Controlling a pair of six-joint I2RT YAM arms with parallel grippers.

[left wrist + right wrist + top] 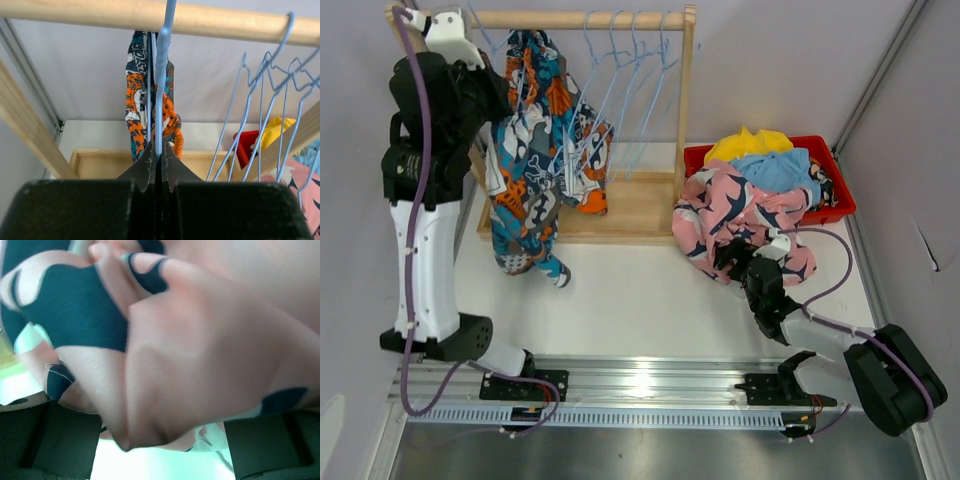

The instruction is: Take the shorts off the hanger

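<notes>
**One pair on the rack, four at the bin**

White surface [650,290] carries a wooden rack [630,205] at about 11 o'clock of the top view and a red bin [835,195] at about 2 o'clock.

The left arm stands raised at the 9 o'clock end of the rack. In the left wrist view the left hand [157,151] has its two fingers pressed together on the wire of a light blue hanger [161,100], which hooks over the rod [100,14]. Below the rod hang the teal-orange-white patchwork shorts [525,230]; they reach down to the surface in front of the rack base. Toward 3 o'clock hangs their other leg. These shorts are on the held hanger. More hangers [635,100] of the same blue wire hang bare toward the 3 o'clock end of the rod.

The yellow shorts [750,145], the light blue shorts [780,170] and a dark patterned pair lie in the bin. The pink shorts [730,205] with dark marks spill over its 9 o'clock wall onto the surface. The right hand [738,258] touches this pink pair from 6 o'clock. In the right wrist view its fingers [65,440] stand wide apart and the pink cloth fills the space between and above them.
</notes>
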